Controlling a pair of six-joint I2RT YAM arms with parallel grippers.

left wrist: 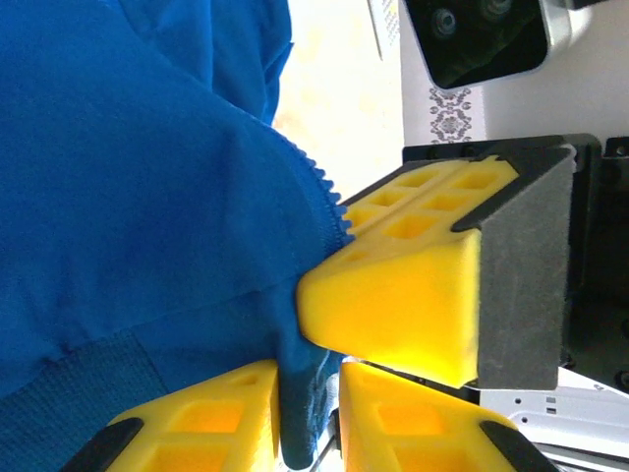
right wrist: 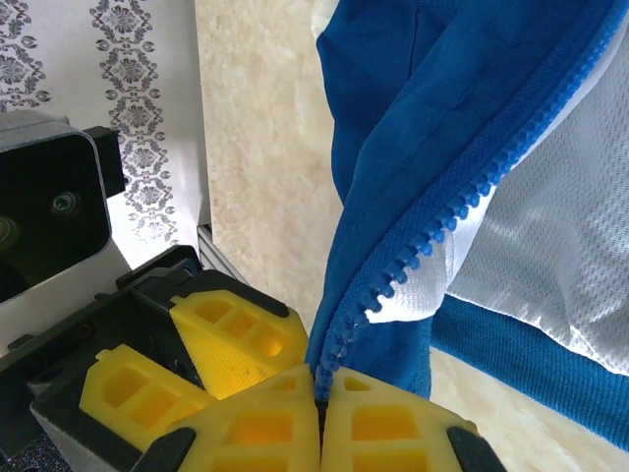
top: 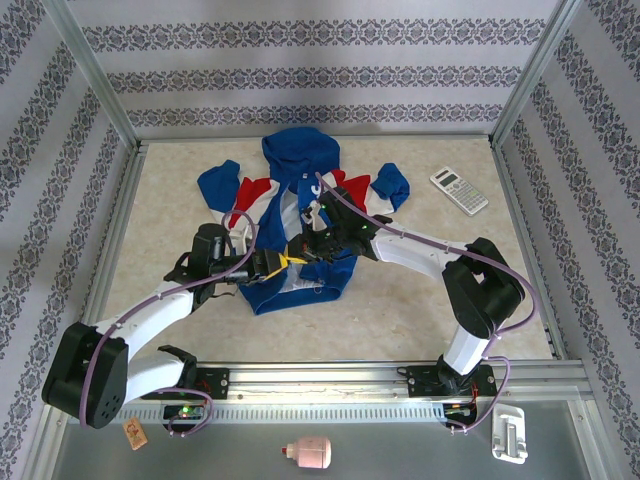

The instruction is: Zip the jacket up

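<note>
The blue jacket (top: 297,287) lies open on the table, hood toward the far wall, with red and white chest panels. Both grippers meet at its lower front opening. My left gripper (top: 287,258) is closing on a fold of blue fabric (left wrist: 300,423) at the hem, between its yellow fingers (left wrist: 197,423). My right gripper (right wrist: 319,388) is shut on the bottom end of the blue zipper teeth (right wrist: 432,231), beside the pale mesh lining (right wrist: 550,246). A yellow finger (left wrist: 393,295) of the right gripper presses close against the left one.
A white calculator (top: 459,190) lies at the back right of the table. Aluminium frame posts and patterned walls enclose the table (top: 170,200). A metal rail (top: 330,375) runs along the near edge, and a pink-and-white object (top: 308,455) lies below it.
</note>
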